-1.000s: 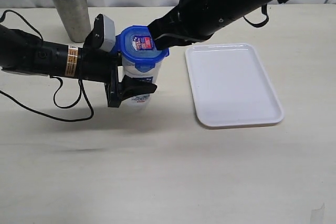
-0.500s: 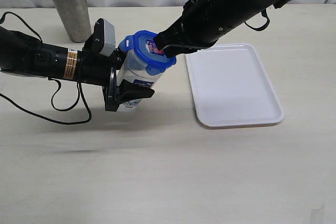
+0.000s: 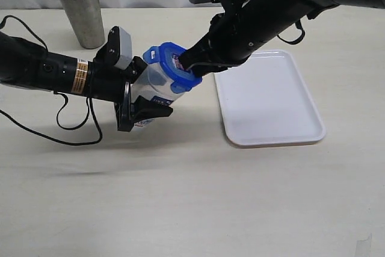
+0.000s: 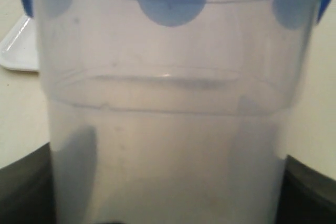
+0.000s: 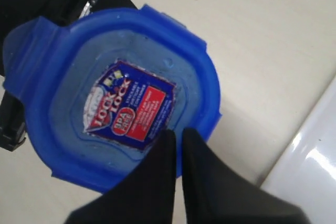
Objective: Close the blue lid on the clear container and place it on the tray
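Observation:
My left gripper [image 3: 142, 101] is shut on the clear container [image 3: 154, 86], gripping its lower body and holding it off the table, tilted with its top toward the tray [image 3: 271, 97]. The blue lid [image 3: 174, 68] sits on the container's mouth. My right gripper [image 3: 187, 62] is shut, and its tips press on the lid's rim next to the red-and-blue sticker. In the right wrist view the shut right gripper [image 5: 177, 135] touches the lid [image 5: 68, 82] at the sticker's corner. The left wrist view is filled by the container [image 4: 168, 129], with dark fingers [image 4: 23, 187] on either side and blue flaps [image 4: 171, 1] above.
A tapered steel cup [image 3: 81, 11] stands at the back left, behind my left arm. The left arm's black cable [image 3: 72, 126] loops over the table in front of it. The white tray lies flat to the right of the container, and its corner [image 4: 18, 45] shows in the left wrist view.
The container has tipped further over, its lidded top now leaning toward the tray. My left gripper has shifted a little left and down with it. The right gripper followed the lid, still shut.

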